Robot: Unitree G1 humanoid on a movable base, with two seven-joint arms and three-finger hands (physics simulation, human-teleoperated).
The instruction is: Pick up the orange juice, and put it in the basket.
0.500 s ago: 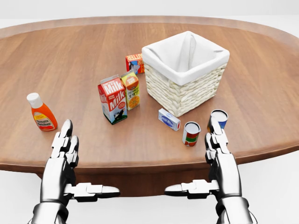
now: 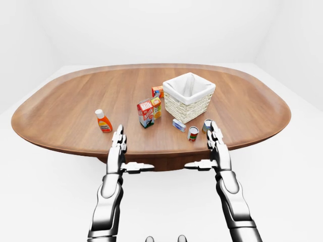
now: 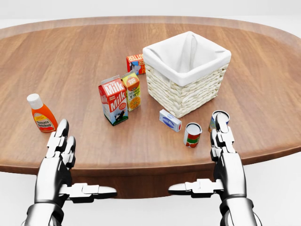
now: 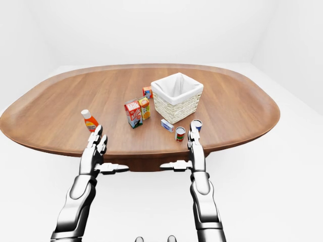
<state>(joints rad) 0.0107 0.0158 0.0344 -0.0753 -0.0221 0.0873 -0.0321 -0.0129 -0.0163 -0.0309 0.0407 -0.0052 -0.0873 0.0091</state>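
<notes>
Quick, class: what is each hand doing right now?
Left hand: open, fingers extended, holding nothing.
Right hand: open, fingers extended, holding nothing.

Blue can [image 3: 217,120] partly behind right hand [image 3: 225,149]

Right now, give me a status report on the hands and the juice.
Left hand and right hand open, empty. Juice carton upright beside milk carton, left of basket. Nothing blocking it.
</notes>
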